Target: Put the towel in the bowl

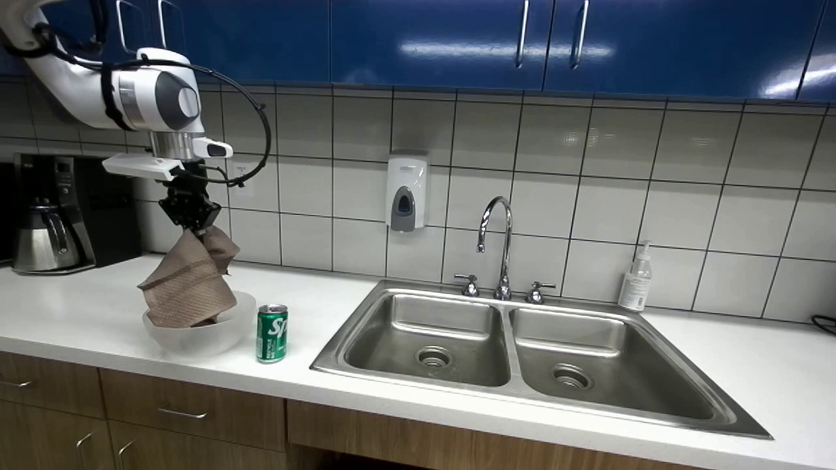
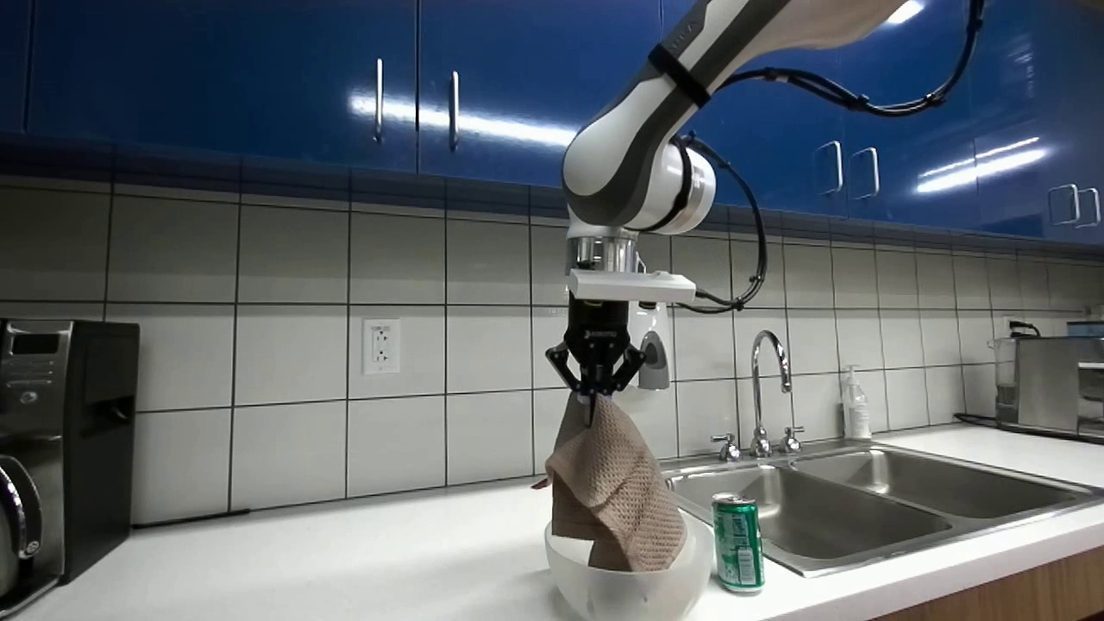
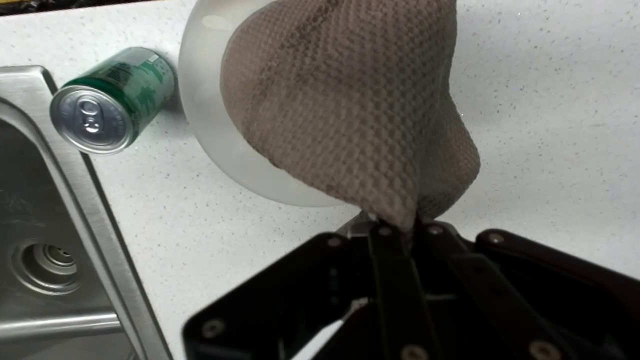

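In an exterior view, the tool (image 1: pixel 200 232) is pointing down and clamping the gathered top of the brown towel (image 1: pixel 189 281). The towel is hanging, its lower end reaching inside the rim of the bowl (image 1: pixel 198 341); whether it is touching the bottom, I cannot tell. The bowl is standing near the front edge of the white surface (image 1: pixel 313 290). A green can (image 1: pixel 272 333) is standing upright just beside it, toward the sink (image 1: pixel 357 326).

In an exterior view, the coffee maker (image 2: pixel 99 448) is standing toward the back edge of the surface, well apart from the bowl. The faucet (image 2: pixel 758 405) is standing along that same edge.

Wrist view: the towel is covering much of the bowl's opening, one fold spreading past the rim. A drain (image 3: pixel 47 265) is showing in the sink. The surface's front edge is running across an upper corner.
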`<state>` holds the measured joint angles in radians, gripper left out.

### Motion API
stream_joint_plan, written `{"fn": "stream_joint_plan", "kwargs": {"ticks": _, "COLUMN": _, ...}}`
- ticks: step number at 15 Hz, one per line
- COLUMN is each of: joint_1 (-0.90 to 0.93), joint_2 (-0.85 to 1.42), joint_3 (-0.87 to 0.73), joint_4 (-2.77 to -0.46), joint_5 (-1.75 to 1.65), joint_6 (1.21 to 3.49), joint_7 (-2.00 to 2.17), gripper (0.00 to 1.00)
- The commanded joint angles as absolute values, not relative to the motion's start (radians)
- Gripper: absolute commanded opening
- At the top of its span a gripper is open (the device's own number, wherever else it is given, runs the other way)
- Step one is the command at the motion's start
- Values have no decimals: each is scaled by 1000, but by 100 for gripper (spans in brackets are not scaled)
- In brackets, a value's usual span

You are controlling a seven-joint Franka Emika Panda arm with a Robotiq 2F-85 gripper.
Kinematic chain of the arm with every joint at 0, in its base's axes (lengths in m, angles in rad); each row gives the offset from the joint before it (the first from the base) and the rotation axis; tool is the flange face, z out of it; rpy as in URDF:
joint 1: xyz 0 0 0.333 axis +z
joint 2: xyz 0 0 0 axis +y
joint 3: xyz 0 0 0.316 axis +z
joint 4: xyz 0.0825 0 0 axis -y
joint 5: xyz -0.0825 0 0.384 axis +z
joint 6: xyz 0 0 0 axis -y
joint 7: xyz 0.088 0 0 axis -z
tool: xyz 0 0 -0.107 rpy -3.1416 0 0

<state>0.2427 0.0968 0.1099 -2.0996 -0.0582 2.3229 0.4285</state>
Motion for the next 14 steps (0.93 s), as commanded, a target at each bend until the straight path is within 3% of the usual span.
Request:
{"fn": "stream_joint_plan", "kwargs": {"ticks": 1, "joint_1": 225, "joint_2": 115, "joint_3": 119, "joint_4": -2097, "joint_5": -72, "joint_6": 2343, "joint_7": 444, "gripper": 1}}
{"fn": "stream_joint_plan", "kwargs": {"ticks": 2, "joint_1": 225, "joint_2": 120, "joint_3": 119, "joint_4": -2096, "joint_5": -69, "joint_6": 2344, "joint_7": 442, "gripper": 1}}
{"fn": "stream_joint_plan", "kwargs": {"ticks": 3, "joint_1": 224, "joint_2": 121, "joint_3": 119, "joint_4": -2095, "joint_5": -62, "joint_6": 2339, "joint_7": 436, "gripper": 30}}
{"fn": "stream_joint_plan", "kwargs": {"ticks": 4, "joint_1": 224, "joint_2": 122, "joint_3": 119, "joint_4": -2096, "joint_5": -61, "joint_6": 2335, "joint_7": 436, "gripper": 31}}
{"fn": "stream_joint_plan", "kwargs": {"ticks": 12, "joint_1": 236, "joint_2": 90, "joint_3": 134, "joint_4": -2103, "joint_5": -78, "joint_6": 2263, "joint_7": 433, "gripper": 89}}
{"fn": "stream_joint_plan", "kwargs": {"ticks": 14, "joint_1": 235, "joint_2": 60, "joint_3": 137, "joint_4": -2108, "joint_5": -72, "joint_6": 2225, "joint_7": 433, "gripper": 100}}
